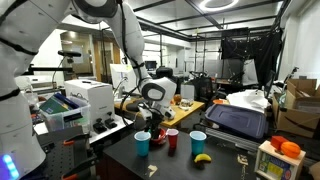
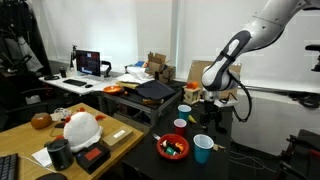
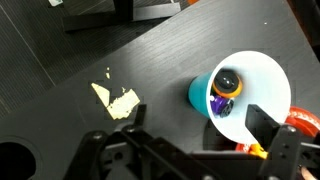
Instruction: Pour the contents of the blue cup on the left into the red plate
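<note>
End effector [image 3: 190, 148] spread wide above blue cup [image 3: 250, 75]; red plate [image 3: 305, 125] just beside.

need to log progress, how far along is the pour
Done: nothing yet. In hand: the open claw hovers over the upright blue cup, a purple item inside. Left: grip it, lift and tip it into the red plate.

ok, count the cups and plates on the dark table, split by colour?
Teal-blue cup: 1
Light-blue cup: 1
Red cup: 1
Red plate: 1
Total: 4
</note>
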`<action>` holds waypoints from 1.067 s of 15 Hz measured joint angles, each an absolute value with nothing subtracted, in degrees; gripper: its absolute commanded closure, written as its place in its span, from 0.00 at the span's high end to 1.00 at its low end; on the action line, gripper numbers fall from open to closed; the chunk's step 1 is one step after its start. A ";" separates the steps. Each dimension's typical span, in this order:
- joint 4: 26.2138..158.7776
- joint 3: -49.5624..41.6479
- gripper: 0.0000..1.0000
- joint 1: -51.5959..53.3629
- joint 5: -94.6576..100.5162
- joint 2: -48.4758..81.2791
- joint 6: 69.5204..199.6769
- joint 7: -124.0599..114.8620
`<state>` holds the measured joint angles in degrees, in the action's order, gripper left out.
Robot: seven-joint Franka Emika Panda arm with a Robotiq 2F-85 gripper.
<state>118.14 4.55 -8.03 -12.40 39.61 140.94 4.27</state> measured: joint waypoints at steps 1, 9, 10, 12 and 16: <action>117.65 4.73 1.00 -7.91 -12.40 40.84 140.64 4.28; 115.44 5.19 1.00 -6.58 -12.27 45.95 140.71 4.28; 115.09 5.09 1.00 -6.57 -12.27 45.95 140.95 4.28; 114.45 4.71 1.00 -6.55 -12.27 45.95 141.72 4.20; 114.15 3.60 0.75 -6.51 -12.25 45.95 143.99 4.14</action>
